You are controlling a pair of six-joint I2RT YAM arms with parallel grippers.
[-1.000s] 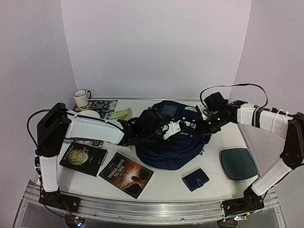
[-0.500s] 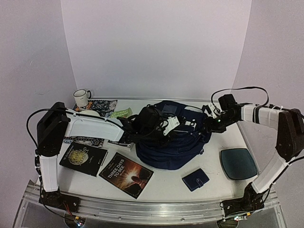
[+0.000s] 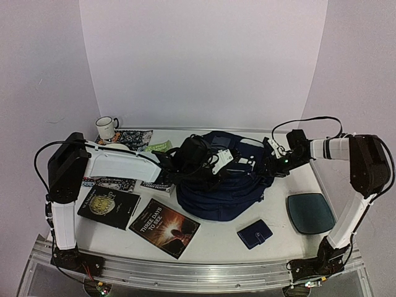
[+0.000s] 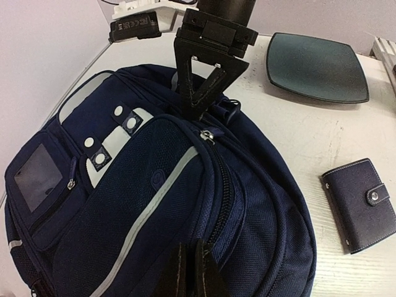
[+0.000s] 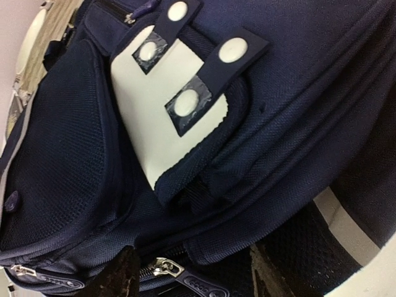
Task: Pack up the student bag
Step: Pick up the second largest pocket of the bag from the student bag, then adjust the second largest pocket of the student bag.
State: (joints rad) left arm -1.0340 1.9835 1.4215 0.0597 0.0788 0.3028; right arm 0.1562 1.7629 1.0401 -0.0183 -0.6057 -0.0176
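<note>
Navy student bag [image 3: 216, 201] lying front-up, white patch showing, centre of table [image 3: 216, 240].

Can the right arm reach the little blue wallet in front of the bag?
Probably yes. The wallet lies uncovered on the table, towards the right side. The right pincer is open at the bag, holding nothing, so it could likely swing over.

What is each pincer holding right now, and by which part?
Left pincer pinches the student bag by its front-pocket fabric; right pincer stands open over a zip pull, holding nothing.
</note>
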